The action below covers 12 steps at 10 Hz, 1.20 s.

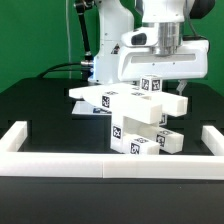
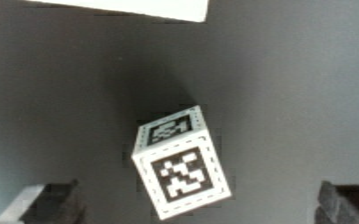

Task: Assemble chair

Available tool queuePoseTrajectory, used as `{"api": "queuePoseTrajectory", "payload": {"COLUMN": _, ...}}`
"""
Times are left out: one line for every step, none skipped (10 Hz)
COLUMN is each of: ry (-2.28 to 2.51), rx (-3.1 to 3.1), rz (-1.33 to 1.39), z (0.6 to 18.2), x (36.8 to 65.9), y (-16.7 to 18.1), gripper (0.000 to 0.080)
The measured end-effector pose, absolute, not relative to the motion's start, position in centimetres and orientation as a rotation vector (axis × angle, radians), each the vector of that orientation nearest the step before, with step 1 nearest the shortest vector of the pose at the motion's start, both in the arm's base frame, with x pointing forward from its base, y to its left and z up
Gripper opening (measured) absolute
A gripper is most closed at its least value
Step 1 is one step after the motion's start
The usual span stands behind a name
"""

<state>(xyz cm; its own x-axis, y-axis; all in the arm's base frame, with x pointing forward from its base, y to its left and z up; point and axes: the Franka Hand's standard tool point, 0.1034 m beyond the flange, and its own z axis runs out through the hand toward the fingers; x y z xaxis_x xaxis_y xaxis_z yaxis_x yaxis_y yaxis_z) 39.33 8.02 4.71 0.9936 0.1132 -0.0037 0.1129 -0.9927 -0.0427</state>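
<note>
**Fingers spread behind the chair stack, nothing grasped**

Exterior view: the arm's wrist housing is hanging behind a pile of white chair parts (image 1: 133, 120) that is sitting on the black counter (image 1: 40, 110). The fingers (image 1: 157, 78) are reaching down right over the top tagged piece; their tips are hard to make out against the white plastic, so contact is not clear from here. In front of the fingers a long white bar (image 1: 130, 99) is lying across the stack, stretching out to both sides of them. Under that bar a tagged block (image 1: 135, 119) is sitting tilted, and lower still another tagged part (image 1: 143, 143) is resting nearest the white border rail (image 1: 110, 163). The rail is running along the near edge of the counter and turning up at both ends, well apart from the fingers.

Wrist view: both dark fingers (image 2: 43, 203) are showing at the picture's edges, standing wide apart and released, gripping nothing. A white tagged leg piece (image 2: 179, 162) is lying between them on the dark counter (image 2: 282, 90), rotated at an angle to the finger line and closer to one finger than the other, touching neither. Two tag faces are showing on it. Farther from the fingers, another white part (image 2: 144, 8) is poking in at the picture's border, blurred.
</note>
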Motion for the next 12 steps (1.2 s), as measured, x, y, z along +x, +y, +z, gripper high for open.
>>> {"api": "queuePoseTrajectory", "payload": {"ry": -0.175, "rx": -3.096, "rz": 0.018, "z": 4.5, "x": 39.2, "y": 8.0, "gripper": 0.0649}}
{"api": "queuePoseTrajectory", "payload": {"ry": -0.175, "rx": -3.096, "rz": 0.017, "z": 4.5, "x": 39.2, "y": 8.0, "gripper": 0.0649}}
{"api": "queuePoseTrajectory", "payload": {"ry": -0.175, "rx": -3.096, "rz": 0.018, "z": 4.5, "x": 39.2, "y": 7.9, "gripper": 0.0649}}
{"api": "queuePoseTrajectory", "payload": {"ry": -0.174, "rx": -3.096, "rz": 0.018, "z": 4.5, "x": 39.2, "y": 7.9, "gripper": 0.0649}}
{"api": "queuePoseTrajectory", "payload": {"ry": -0.176, "rx": -3.096, "rz": 0.019, "z": 4.4, "x": 39.2, "y": 7.9, "gripper": 0.0649}}
{"api": "queuePoseTrajectory", "payload": {"ry": -0.175, "rx": -3.098, "rz": 0.027, "z": 4.1, "x": 39.0, "y": 7.8, "gripper": 0.0649}}
{"api": "queuePoseTrajectory", "payload": {"ry": -0.178, "rx": -3.106, "rz": 0.018, "z": 3.5, "x": 38.9, "y": 7.7, "gripper": 0.0649}}
{"api": "queuePoseTrajectory", "payload": {"ry": -0.18, "rx": -3.111, "rz": 0.028, "z": 2.9, "x": 38.6, "y": 7.6, "gripper": 0.0649}}
{"api": "queuePoseTrajectory", "payload": {"ry": -0.182, "rx": -3.112, "rz": 0.039, "z": 2.6, "x": 38.4, "y": 7.7, "gripper": 0.0649}}
{"api": "queuePoseTrajectory", "payload": {"ry": -0.188, "rx": -3.113, "rz": 0.043, "z": 2.4, "x": 38.3, "y": 7.8, "gripper": 0.0649}}
{"api": "queuePoseTrajectory", "payload": {"ry": -0.189, "rx": -3.113, "rz": 0.047, "z": 2.3, "x": 38.2, "y": 7.8, "gripper": 0.0649}}
{"api": "queuePoseTrajectory", "payload": {"ry": -0.189, "rx": -3.114, "rz": 0.051, "z": 2.2, "x": 38.2, "y": 7.8, "gripper": 0.0649}}
